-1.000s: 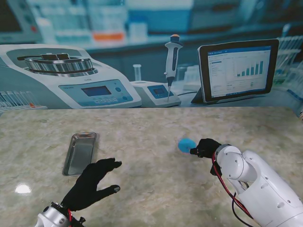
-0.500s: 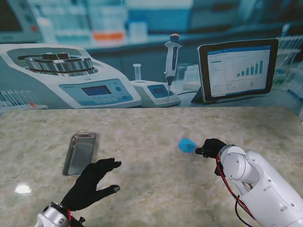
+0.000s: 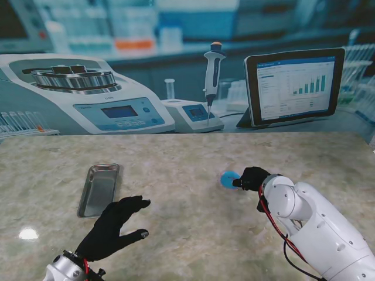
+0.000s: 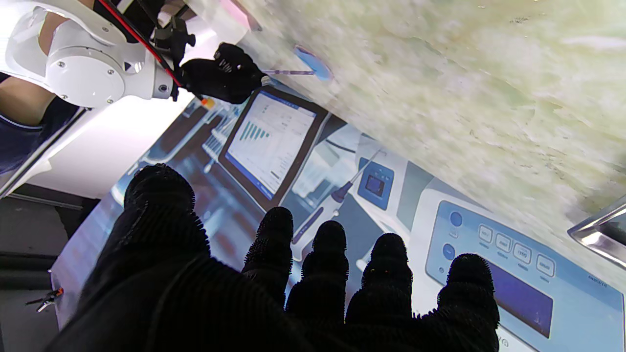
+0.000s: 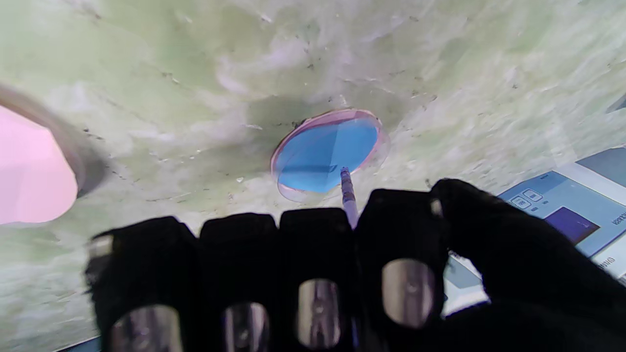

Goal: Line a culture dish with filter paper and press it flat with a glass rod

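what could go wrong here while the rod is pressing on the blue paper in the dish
1. The glass rod meets the filter paper near one edge of the culture dish; an off-centre push could slide or tip the light dish, which nothing braces.
2. The paper shows fold lines, so a dragging tip might crumple it.
3. The left hand hovers open by the metal tray, too far away to steady the dish.

Tray (image 3: 99,189) left, dish (image 3: 229,178) right (paper inside), well apart

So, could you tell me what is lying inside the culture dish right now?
A blue filter paper lies inside the culture dish, with the glass rod tip on it. The right hand hides the rod's upper length.
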Available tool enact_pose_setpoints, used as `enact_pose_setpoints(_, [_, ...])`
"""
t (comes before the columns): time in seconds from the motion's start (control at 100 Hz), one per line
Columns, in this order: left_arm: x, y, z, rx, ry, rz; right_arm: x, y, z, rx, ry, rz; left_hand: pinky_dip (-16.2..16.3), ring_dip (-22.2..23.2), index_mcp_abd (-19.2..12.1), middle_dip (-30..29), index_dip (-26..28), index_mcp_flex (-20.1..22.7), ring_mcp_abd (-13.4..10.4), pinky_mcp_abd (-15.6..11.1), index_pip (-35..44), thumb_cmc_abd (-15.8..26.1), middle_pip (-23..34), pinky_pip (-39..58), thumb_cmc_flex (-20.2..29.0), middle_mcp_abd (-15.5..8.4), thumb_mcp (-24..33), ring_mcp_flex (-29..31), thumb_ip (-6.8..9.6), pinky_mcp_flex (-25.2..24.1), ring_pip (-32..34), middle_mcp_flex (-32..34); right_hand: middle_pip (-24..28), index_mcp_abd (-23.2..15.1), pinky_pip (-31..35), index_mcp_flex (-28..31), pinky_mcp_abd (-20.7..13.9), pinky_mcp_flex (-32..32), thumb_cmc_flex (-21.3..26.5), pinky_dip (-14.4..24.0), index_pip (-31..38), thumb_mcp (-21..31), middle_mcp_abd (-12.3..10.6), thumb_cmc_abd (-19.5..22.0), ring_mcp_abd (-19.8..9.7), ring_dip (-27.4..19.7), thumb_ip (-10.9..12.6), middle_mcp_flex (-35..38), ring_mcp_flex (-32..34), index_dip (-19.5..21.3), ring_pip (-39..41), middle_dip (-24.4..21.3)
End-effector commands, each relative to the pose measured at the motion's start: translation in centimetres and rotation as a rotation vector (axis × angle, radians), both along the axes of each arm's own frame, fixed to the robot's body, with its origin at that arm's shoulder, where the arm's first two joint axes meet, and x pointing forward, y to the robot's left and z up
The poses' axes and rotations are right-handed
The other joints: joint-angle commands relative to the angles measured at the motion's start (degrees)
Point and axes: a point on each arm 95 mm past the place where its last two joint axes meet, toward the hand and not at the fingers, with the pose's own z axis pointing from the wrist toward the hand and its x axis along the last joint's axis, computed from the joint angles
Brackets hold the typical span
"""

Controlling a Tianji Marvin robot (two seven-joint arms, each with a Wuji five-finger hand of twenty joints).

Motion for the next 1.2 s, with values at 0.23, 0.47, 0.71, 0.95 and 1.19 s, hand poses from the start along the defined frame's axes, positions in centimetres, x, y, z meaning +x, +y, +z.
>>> enact_pose_setpoints(0.23, [-0.2, 0.1, 0.0, -0.003, 0.004, 0.001, -0.2, -0.5, -1.2, -0.068, 0.063, -0.026, -2.2, -0.7, 0.0, -1.2, -0.6, -0.7, -2.0, -2.2, -1.7, 1.5, -0.8, -2.3, 1.3, -0.2, -1.3, -2.1, 1.67, -0.2, -1.0, -2.2, 7.5, 3.6, 17.3, 3.0, -1.1, 2.7, -1.6, 1.5, 7.0, 0.0, -3.2, -0.4, -6.2, 2.3, 1.6, 2.9, 2.3, 0.7, 7.0, 1.1])
enact_pose_setpoints(0.47, [-0.2, 0.2, 0.0, -0.006, 0.004, 0.002, -0.8, -1.5, -1.2, -0.106, 0.085, -0.045, -2.3, -0.7, 0.1, -1.2, -0.6, -0.7, -2.0, -2.2, -1.7, 1.5, -0.8, -2.3, 1.4, -0.2, -1.3, -2.1, 1.67, -0.2, -1.0, -2.1, 7.4, 3.6, 17.3, 3.0, -1.4, 2.7, -1.5, 1.5, 7.0, -0.4, -3.5, -0.2, -6.5, 2.3, 1.5, 2.9, 2.3, 0.7, 7.0, 1.1])
enact_pose_setpoints(0.71, [-0.3, 0.0, 0.0, -0.01, 0.006, -0.002, -1.6, -1.2, -0.4, -0.052, 0.045, -0.024, -2.3, -0.7, 0.2, -1.2, -0.6, -0.7, -1.9, -2.2, -1.7, 1.5, -0.8, -2.3, 1.4, -0.3, -1.3, -2.1, 1.67, -0.2, -1.0, -2.2, 7.4, 3.6, 17.3, 3.0, -1.4, 2.7, -1.6, 1.5, 7.0, -0.4, -3.4, -0.2, -6.5, 2.3, 1.5, 2.9, 2.3, 0.7, 6.9, 1.1])
enact_pose_setpoints(0.95, [-0.3, 0.0, 0.0, -0.01, 0.003, -0.004, -2.4, 0.1, 0.0, -0.002, 0.02, 0.033, -2.3, -0.7, 0.2, -1.2, -0.6, -0.7, -2.0, -2.2, -1.7, 1.5, -0.9, -2.3, 1.4, -0.2, -1.3, -2.1, 1.67, -0.2, -1.0, -2.2, 7.4, 3.6, 17.3, 3.0, -1.4, 2.7, -1.6, 1.5, 7.0, -0.3, -3.5, -0.3, -6.6, 2.3, 1.6, 2.9, 2.3, 0.7, 6.9, 1.0])
enact_pose_setpoints(1.19, [-0.4, 0.0, 0.0, -0.011, 0.002, -0.002, -2.4, 0.3, -0.4, -0.048, 0.063, 0.049, -2.3, -0.7, 0.2, -1.2, -0.6, -0.7, -1.9, -2.2, -1.7, 1.5, -0.8, -2.3, 1.5, -0.2, -1.3, -2.1, 1.68, -0.2, -1.0, -2.1, 7.4, 3.6, 17.3, 3.0, -1.8, 2.8, -1.6, 1.4, 7.0, -0.6, -3.7, -0.1, -6.9, 2.3, 1.5, 2.9, 2.3, 0.7, 6.9, 1.0])
